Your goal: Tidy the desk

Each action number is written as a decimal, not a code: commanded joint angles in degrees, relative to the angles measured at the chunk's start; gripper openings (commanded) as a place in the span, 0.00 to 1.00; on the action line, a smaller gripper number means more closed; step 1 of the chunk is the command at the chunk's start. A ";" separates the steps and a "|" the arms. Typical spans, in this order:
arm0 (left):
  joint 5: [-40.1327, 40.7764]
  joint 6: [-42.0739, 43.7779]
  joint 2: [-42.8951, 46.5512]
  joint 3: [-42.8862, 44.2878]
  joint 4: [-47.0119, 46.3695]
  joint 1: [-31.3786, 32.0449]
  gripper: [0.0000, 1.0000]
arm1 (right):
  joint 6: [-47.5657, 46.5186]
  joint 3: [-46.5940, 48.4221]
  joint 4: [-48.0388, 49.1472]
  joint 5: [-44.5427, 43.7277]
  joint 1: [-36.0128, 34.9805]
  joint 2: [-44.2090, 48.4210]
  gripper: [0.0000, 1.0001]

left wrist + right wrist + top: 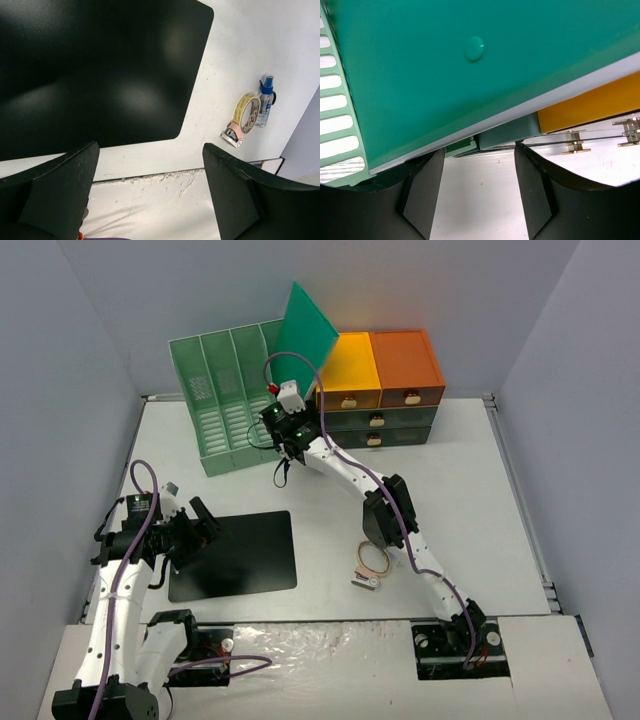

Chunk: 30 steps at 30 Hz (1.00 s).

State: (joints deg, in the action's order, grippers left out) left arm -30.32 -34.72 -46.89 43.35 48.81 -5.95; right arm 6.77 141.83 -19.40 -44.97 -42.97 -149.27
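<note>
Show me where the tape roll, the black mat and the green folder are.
tape roll [238, 111], left wrist view, its yellowish outer band.
black mat [240, 555], top external view, its middle.
green folder [308, 332], top external view, its flat face.

This looks like a robot lab cell staged as an office. Plain grey panels [60, 390] wall in the desk [470, 490] on three sides. A left arm [120, 590] and a right arm [400, 530] are bolted along the bottom of the frame. The props are office ones: a green rack [225, 405] and drawers [385, 370] at the top, a black mat [235, 555] lower left, and tape [370, 562] near the centre.
</note>
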 commanded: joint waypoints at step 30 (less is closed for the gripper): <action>5.71 -2.07 -1.25 3.07 0.93 0.40 0.82 | 22.07 -42.43 -2.47 20.65 -6.49 42.43 0.65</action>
State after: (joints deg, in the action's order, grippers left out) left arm -29.16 -34.91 -47.17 43.31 48.87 -5.93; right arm 18.72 107.91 -16.24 -38.62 -47.64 -120.24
